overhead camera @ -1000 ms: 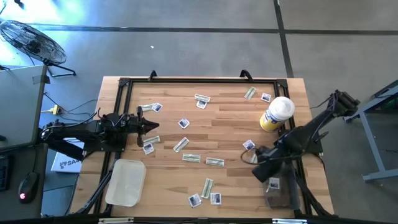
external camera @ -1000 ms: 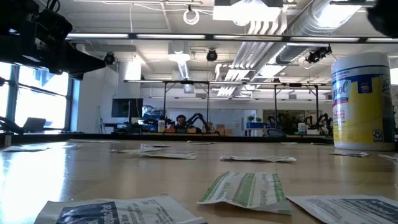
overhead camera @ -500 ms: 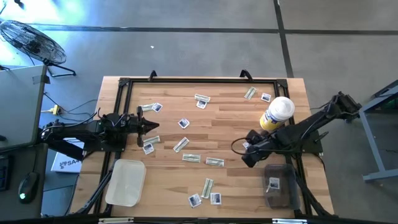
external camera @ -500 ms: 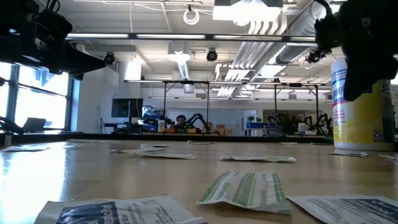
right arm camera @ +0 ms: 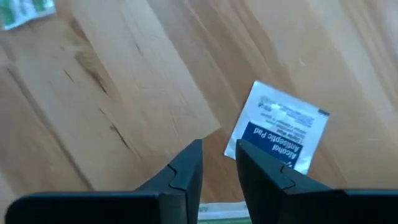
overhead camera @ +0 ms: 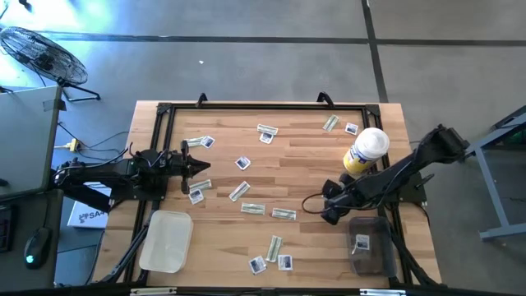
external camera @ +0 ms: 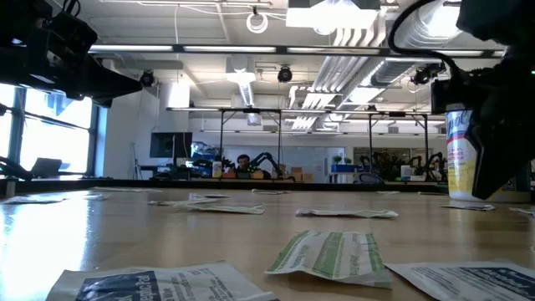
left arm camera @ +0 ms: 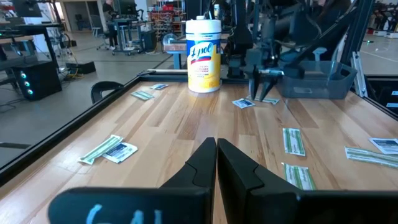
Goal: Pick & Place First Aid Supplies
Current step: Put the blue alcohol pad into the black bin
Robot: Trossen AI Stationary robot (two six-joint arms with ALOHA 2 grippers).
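Several first aid packets lie flat and scattered on the wooden table [overhead camera: 296, 164]: greenish strips such as one [overhead camera: 252, 209] and white squares such as one [overhead camera: 242, 163]. My right gripper [right arm camera: 219, 152] points down, narrowly open, just above the table beside a white square alcohol pad packet [right arm camera: 280, 127], which lies near the yellow bottle [overhead camera: 366, 150]. Whether a fingertip touches that packet I cannot tell. My left gripper [left arm camera: 216, 146] is shut and hovers near the table's left edge [overhead camera: 205, 167], holding nothing.
A clear tray [overhead camera: 167, 240] sits at the near left. A dark bin [overhead camera: 368, 255] at the near right holds one packet [overhead camera: 362, 242]. The yellow bottle with white cap stands upright just beyond my right arm. A black frame [overhead camera: 164, 111] rims the table.
My right arm has swung from beside the dark bin toward the table's left and far side, then lowered toward the square packet near the bottle. In the low view it now stands in front of the bottle.
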